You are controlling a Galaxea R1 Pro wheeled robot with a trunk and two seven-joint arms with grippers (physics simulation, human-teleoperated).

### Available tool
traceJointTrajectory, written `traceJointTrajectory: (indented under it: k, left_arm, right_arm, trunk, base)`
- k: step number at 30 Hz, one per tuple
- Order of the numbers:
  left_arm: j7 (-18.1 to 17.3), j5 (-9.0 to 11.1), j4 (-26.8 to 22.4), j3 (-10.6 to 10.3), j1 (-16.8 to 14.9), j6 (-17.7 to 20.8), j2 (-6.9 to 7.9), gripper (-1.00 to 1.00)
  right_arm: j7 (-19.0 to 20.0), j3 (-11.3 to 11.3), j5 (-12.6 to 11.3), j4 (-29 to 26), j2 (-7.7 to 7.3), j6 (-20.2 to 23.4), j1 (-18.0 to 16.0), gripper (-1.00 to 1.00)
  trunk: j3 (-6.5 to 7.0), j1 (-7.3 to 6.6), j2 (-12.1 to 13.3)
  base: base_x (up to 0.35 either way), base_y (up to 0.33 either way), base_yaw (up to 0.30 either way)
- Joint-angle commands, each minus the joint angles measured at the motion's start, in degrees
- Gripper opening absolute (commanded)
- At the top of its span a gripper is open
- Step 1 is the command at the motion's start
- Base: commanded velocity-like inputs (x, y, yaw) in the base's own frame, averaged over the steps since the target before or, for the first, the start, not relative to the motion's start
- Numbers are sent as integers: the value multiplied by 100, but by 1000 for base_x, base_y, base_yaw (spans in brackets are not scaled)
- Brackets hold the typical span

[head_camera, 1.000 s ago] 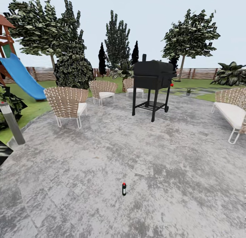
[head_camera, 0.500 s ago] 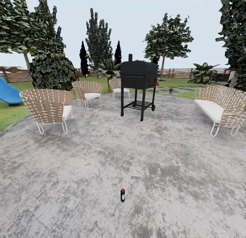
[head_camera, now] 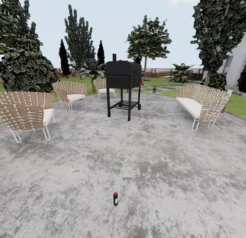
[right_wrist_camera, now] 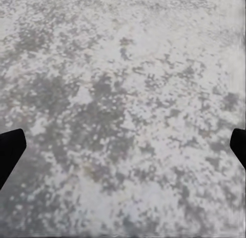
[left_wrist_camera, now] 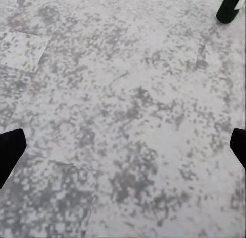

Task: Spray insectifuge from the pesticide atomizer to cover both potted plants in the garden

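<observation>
Atomizer: I see the slim dark pesticide atomizer [head_camera: 115, 199] upright on mottled grey stone patio [head_camera: 164, 163].
End effectors: left end effector [left_wrist_camera: 123, 148] and right end effector [right_wrist_camera: 123, 148] both spread, holding nothing.

Mottled grey stone patio [head_camera: 164, 176], rough and matt. Woven wicker chairs [head_camera: 25, 111], white cushions. Matt black metal grill [head_camera: 123, 77].

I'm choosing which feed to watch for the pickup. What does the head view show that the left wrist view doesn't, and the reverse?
The head view alone gives the setting: the black grill, wicker chairs, a wicker sofa, trees and the fence. The left wrist view alone shows its own dark fingertips set wide apart at the picture's edges. Both show the grey stone patio and the atomizer, upright on it; the wrist view catches only its base.
</observation>
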Motion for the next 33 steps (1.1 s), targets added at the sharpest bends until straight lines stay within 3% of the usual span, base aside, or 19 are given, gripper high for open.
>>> traceJointTrajectory:
  k: [1, 13, 33]
  left_arm:
    - [-3, 8, 0, 6, 0, -17, 0, 100]
    - [-3, 4, -1, 6, 6, -18, 0, 100]
    - [-3, -22, -4, 6, 6, -10, 0, 100]
  right_arm:
    - [-2, -4, 0, 6, 1, -19, -4, 100]
    - [-2, -4, 0, 8, 1, -19, -4, 100]
    - [26, 13, -17, -11, 22, -26, -4, 100]
  trunk:
    - [-5, -1, -2]
    - [-5, -1, -2]
    - [-5, -1, -2]
  base:
    - [0, 0, -300]
    - [0, 185, -289]
    - [0, 16, -32]
